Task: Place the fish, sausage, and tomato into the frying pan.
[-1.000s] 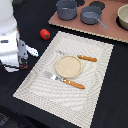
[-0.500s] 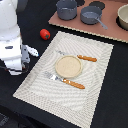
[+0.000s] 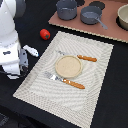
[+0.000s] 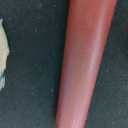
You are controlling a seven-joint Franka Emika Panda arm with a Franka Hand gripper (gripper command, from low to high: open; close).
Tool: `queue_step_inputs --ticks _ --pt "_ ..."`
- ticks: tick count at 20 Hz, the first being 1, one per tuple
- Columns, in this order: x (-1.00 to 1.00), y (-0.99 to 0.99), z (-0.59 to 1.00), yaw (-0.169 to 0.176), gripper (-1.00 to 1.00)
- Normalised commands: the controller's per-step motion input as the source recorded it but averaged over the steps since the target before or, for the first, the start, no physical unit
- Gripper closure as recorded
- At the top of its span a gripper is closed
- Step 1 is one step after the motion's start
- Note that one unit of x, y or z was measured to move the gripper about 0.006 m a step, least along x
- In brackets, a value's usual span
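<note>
Arm hangs low at frame left; sausage fills the wrist view, tomato nearby; finger state unclear.

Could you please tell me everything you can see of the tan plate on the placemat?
The tan plate is a round, shallow, pale beige disc with a slightly darker raised rim and looks matte. It lies flat and empty near the middle of the striped placemat. The knife lies along its far side and the fork along its near side, both very close; whether they touch it is unclear. The wrist view does not show it.
</note>
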Motion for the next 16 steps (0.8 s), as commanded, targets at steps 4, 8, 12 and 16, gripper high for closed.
queue_step_inputs --ticks 4,8,12,16 --pt "0.0 0.0 -0.2 0.045 1.0" --pt "0.0 0.0 -0.22 0.025 1.0" --pt "0.03 0.0 -0.24 0.022 1.0" --pt "0.12 0.07 0.46 0.012 1.0"
